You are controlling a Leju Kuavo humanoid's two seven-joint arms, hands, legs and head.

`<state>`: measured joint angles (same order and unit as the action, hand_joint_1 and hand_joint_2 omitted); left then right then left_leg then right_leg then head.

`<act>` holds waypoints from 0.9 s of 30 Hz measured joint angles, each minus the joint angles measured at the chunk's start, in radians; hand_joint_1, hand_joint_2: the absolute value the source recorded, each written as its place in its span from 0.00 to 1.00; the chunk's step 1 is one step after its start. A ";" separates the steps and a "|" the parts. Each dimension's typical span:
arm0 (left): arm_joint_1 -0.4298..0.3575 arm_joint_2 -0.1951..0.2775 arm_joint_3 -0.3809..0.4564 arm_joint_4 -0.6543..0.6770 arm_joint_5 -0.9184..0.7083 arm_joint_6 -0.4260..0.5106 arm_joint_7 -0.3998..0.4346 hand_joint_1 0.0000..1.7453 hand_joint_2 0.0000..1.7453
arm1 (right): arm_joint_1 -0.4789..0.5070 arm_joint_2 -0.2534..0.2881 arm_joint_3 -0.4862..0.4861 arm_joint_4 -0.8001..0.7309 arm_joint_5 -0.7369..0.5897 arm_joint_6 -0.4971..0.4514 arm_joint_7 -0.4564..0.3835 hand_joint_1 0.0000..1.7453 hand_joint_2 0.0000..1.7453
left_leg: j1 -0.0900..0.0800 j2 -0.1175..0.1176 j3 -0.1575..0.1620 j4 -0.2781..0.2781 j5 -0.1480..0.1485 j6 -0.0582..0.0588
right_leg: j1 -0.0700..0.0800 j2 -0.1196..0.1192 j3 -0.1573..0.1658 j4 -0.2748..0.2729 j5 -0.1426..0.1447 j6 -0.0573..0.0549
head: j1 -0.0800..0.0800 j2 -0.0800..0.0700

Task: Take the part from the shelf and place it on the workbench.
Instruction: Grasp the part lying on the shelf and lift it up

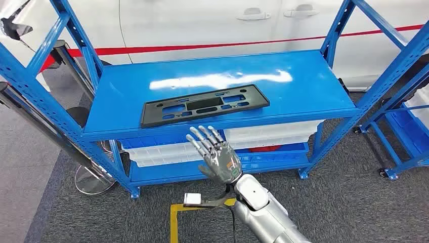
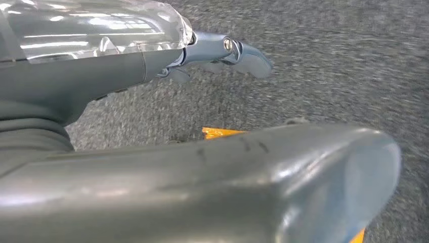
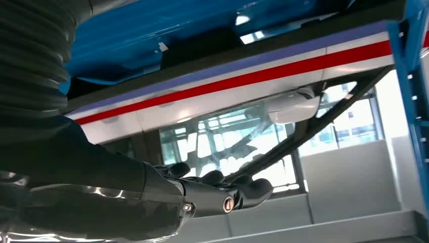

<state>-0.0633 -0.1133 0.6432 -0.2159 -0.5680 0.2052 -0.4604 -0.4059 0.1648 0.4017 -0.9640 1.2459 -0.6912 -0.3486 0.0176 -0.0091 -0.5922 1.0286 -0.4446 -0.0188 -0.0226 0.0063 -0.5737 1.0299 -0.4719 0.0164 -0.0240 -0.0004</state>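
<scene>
A blue metal shelf rack carried a flat black plastic part with cutouts on its top shelf. The right hand hovered just before the shelf edge, fingers spread, holding nothing. The left hand hung over grey carpet, seemingly loose and holding nothing, though blurred.

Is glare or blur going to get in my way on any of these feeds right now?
Head view: white glare streak on the blue shelf top behind the black part, which stays sharp. Left wrist view: carpet smeared by blur, left hand soft. Right wrist view: backlit, right hand nearly silhouetted.
</scene>
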 joint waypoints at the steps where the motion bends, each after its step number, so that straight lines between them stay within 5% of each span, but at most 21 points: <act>1: 0.000 0.000 0.001 0.000 0.001 -0.001 0.000 0.00 0.00 | -0.006 0.004 -0.007 0.007 -0.004 0.000 -0.005 0.00 1.00 | 0.000 0.000 -0.001 0.001 0.000 0.001 | 0.000 0.000 0.000 -0.001 0.001 0.002 | 0.000 0.000; 4: 0.002 0.000 0.007 0.000 0.008 -0.023 0.002 0.00 0.00 | -0.039 0.032 -0.052 0.044 -0.015 -0.001 -0.030 0.00 1.00 | -0.002 0.000 -0.004 0.000 0.002 0.017 | 0.000 -0.001 -0.005 0.005 -0.004 0.013 | 0.000 0.000; 6: 0.003 -0.001 0.020 0.000 0.017 -0.059 0.001 0.00 0.00 | -0.080 0.069 -0.092 0.086 -0.017 -0.001 -0.028 0.00 1.00 | -0.007 0.001 -0.003 -0.005 0.001 0.042 | 0.000 -0.003 -0.089 0.163 -0.064 0.020 | 0.000 0.000; 8: 0.002 -0.003 0.030 0.000 0.022 -0.082 0.002 0.00 0.00 | -0.110 0.095 -0.108 0.121 -0.012 -0.002 -0.004 0.00 1.00 | -0.015 0.000 0.005 -0.008 -0.005 0.056 | 0.005 -0.004 -0.151 0.265 -0.078 0.014 | 0.000 0.000; 11: 0.001 -0.011 0.040 0.001 0.026 -0.091 0.002 0.00 0.00 | -0.142 0.110 -0.107 0.154 -0.011 -0.002 0.021 0.00 1.00 | -0.024 -0.001 0.019 -0.007 -0.016 0.054 | 0.019 -0.005 -0.066 0.069 0.022 -0.017 | 0.000 0.000; 14: -0.002 -0.016 0.049 0.002 0.033 -0.094 0.001 0.00 0.00 | -0.187 0.117 -0.106 0.200 -0.032 -0.003 0.030 0.00 1.00 | -0.023 0.001 0.021 -0.010 -0.023 0.041 | 0.029 -0.006 -0.036 -0.003 0.027 -0.031 | -0.001 0.000; 17: -0.001 -0.015 0.056 0.002 0.035 -0.094 -0.002 0.00 0.00 | -0.224 0.120 -0.106 0.242 -0.051 -0.006 0.032 0.00 1.00 | -0.023 0.003 0.018 0.010 -0.037 0.026 | 0.018 -0.004 -0.011 -0.027 0.026 -0.037 | -0.002 0.000; 21: 0.002 -0.014 0.068 0.002 0.034 -0.093 -0.004 0.00 0.00 | -0.252 0.123 -0.105 0.289 -0.050 -0.008 0.034 0.00 1.00 | -0.008 0.004 -0.120 0.244 -0.105 0.001 | 0.010 -0.008 0.032 -0.039 0.001 -0.038 | -0.002 0.000; 23: 0.006 -0.013 0.070 0.002 0.034 -0.093 -0.004 0.00 0.00 | -0.253 0.123 -0.105 0.305 -0.048 -0.008 0.034 0.00 1.00 | 0.000 0.004 -0.157 0.258 -0.064 -0.008 | 0.006 -0.007 0.057 -0.038 -0.019 -0.032 | -0.002 0.000; 25: 0.008 -0.011 0.073 0.002 0.034 -0.093 -0.004 0.00 0.00 | -0.255 0.124 -0.105 0.316 -0.047 -0.008 0.034 0.00 1.00 | 0.006 0.007 -0.121 0.135 0.034 -0.015 | -0.002 -0.006 0.091 -0.038 -0.046 -0.021 | -0.002 0.000; 27: 0.008 -0.012 0.075 0.004 0.034 -0.094 -0.004 0.00 0.00 | -0.261 0.126 -0.105 0.324 -0.046 -0.009 0.034 0.00 1.00 | 0.003 0.009 -0.075 0.030 0.078 -0.013 | -0.002 -0.005 0.112 -0.037 -0.070 -0.006 | -0.003 0.000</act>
<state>-0.0558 -0.1251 0.7181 -0.2119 -0.5339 0.1116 -0.4644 -0.6671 0.2905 0.2965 -0.6397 1.2004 -0.7002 -0.3141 0.0202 -0.0002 -0.6671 1.0582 -0.3670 -0.0318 -0.0243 0.0016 -0.4613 0.9928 -0.5417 0.0106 -0.0274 -0.0003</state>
